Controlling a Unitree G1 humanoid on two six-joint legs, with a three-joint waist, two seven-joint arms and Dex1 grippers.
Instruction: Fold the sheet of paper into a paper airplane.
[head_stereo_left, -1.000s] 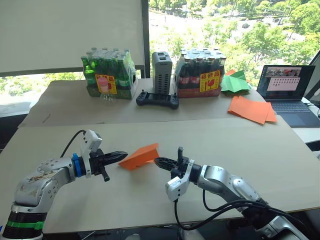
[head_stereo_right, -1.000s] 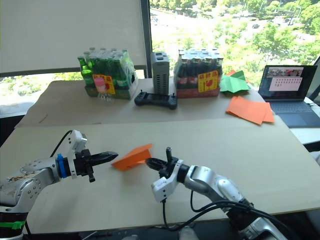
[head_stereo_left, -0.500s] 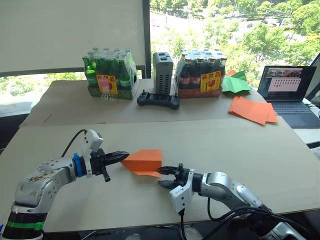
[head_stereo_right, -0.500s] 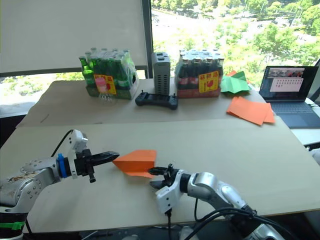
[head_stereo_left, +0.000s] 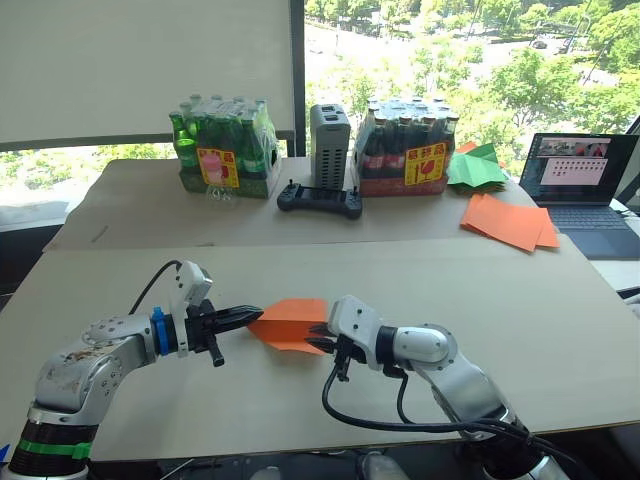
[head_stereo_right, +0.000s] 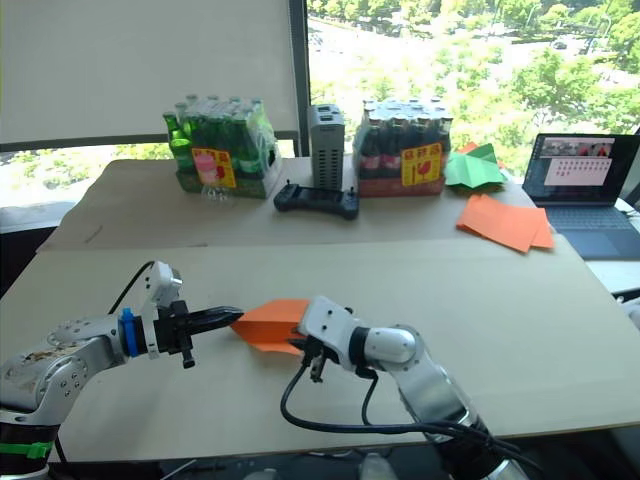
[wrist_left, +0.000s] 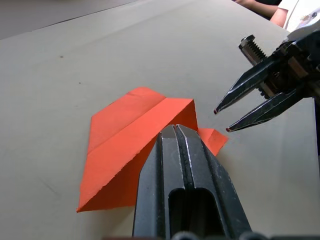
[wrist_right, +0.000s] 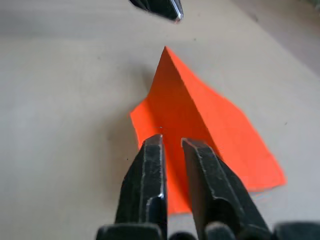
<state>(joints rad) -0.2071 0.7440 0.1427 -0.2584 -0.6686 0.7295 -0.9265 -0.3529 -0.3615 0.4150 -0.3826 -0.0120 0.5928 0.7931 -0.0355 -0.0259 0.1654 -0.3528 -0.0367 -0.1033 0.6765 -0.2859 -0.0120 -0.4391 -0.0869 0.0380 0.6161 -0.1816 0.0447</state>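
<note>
The paper airplane (head_stereo_left: 290, 322) is a folded orange wedge held above the near table, pointed end to the left. My left gripper (head_stereo_left: 255, 315) is shut, its tips pinching that pointed end. My right gripper (head_stereo_left: 314, 343) is at the wedge's right edge, open by a narrow gap. In the left wrist view the right gripper (wrist_left: 221, 120) hovers beside a small orange flap (wrist_left: 212, 140). In the right wrist view its fingers (wrist_right: 150, 170) reach over the paper (wrist_right: 200, 115).
On the far table stand two shrink-wrapped bottle packs (head_stereo_left: 222, 150) (head_stereo_left: 405, 145), a grey box (head_stereo_left: 328, 130) and a black controller (head_stereo_left: 318, 200). A pile of orange sheets (head_stereo_left: 505, 222), a green paper shape (head_stereo_left: 473, 168) and a laptop (head_stereo_left: 580, 180) are at the right.
The paper went from tilted up to nearly level. My right gripper rolled over and moved in against the paper's right edge. My left arm stayed nearly still.
</note>
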